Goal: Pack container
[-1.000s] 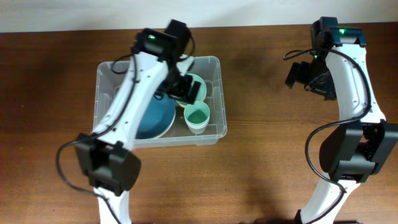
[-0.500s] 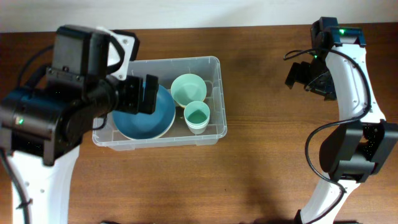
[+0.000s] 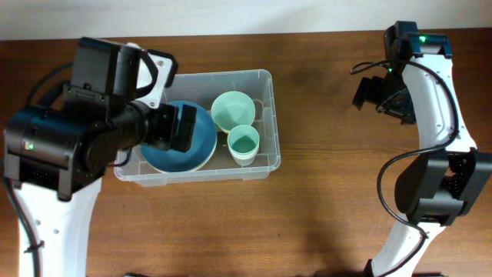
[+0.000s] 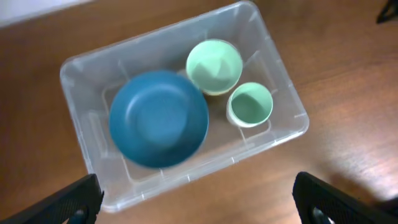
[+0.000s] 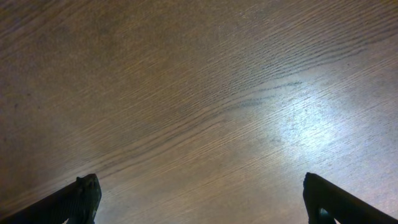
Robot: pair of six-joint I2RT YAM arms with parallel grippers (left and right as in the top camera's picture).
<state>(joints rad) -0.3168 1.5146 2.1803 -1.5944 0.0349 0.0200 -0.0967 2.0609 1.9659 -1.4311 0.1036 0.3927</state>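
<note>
Three dishes lie in the container [image 3: 231, 171], which stands on the bench [image 3: 323, 215] on the left arm's side.

- Blue plate [image 4: 158, 118]: fills the left half of the container.
- Pale green bowl [image 4: 214, 65]: right half, toward the far wall.
- Green cup [image 4: 250, 104]: upright, just in front of the bowl, near the right wall.
- Left hand [image 4: 194, 202]: hangs high above the container, fingers spread wide, grasping nothing.
- Right hand [image 5: 199, 199]: well apart at the bench's right side, over plain wood grain, fingers spread wide, grasping nothing.
</note>
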